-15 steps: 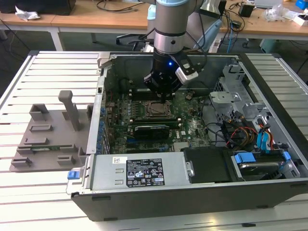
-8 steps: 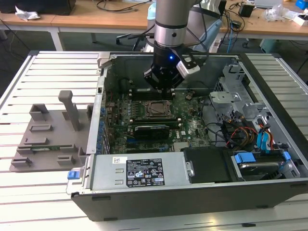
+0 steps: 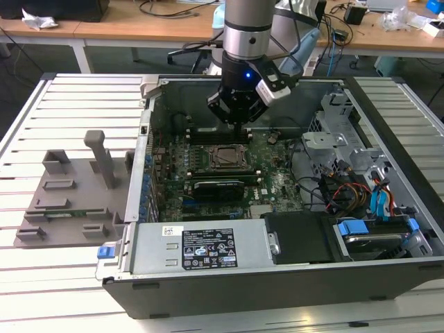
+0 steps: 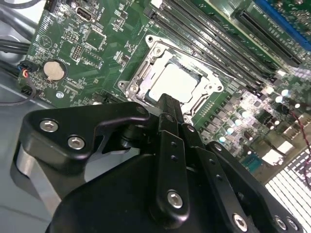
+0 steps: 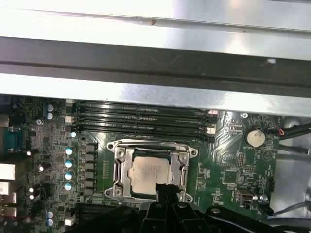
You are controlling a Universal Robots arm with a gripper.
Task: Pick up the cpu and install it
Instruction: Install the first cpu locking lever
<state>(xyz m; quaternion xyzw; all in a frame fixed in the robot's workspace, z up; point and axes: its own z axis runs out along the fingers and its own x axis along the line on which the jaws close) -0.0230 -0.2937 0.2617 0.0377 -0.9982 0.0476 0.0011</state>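
Cpu (image 5: 150,174) sits square inside the socket frame (image 5: 118,171), memory slots (image 5: 141,119) just beside. Pincer (image 4: 167,104) hovers near its edge, fingers together, gripping nothing.

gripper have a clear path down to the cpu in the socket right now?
Probably yes. The gripper hangs over the motherboard near the cpu, which sits exposed in its socket frame with nothing lying across it.

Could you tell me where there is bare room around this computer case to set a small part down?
The slatted table beside the grey fixture blocks, on the exterior view's left, is bare. Inside the case it is crowded: the end effector hangs over the cpu in its socket frame, cables alongside.
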